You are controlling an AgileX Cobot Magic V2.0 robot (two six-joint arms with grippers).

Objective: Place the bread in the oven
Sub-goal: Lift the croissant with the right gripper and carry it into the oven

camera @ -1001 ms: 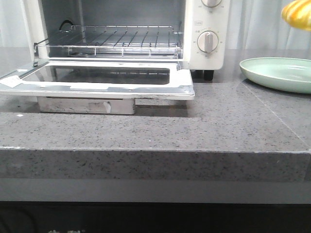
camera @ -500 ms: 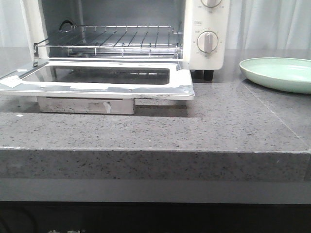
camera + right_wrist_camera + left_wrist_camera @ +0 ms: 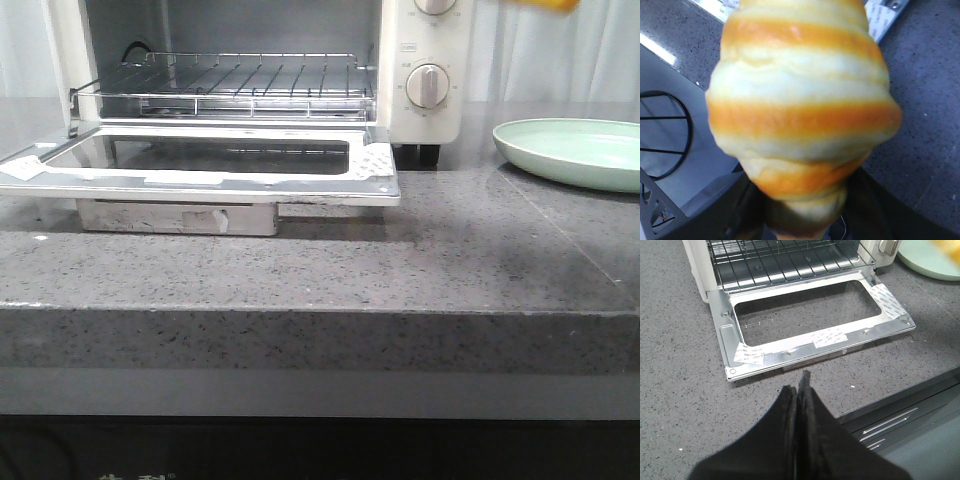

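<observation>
The white oven stands at the back left with its glass door folded down flat and its wire rack bare. The striped golden bread fills the right wrist view. My right gripper is shut on its lower end, with dark fingers on both sides. In the front view only a yellow sliver of the bread shows at the top edge, right of the oven; the gripper itself is out of that view. My left gripper is shut and empty, above the counter in front of the door.
A pale green plate lies at the right of the grey stone counter. A metal block props the open door. Drawers sit below the counter's front edge. A dark wire frame shows beside the bread.
The bread was at the top right corner of the front view, then rose out of sight, and now shows as a sliver at the top edge, further left.
</observation>
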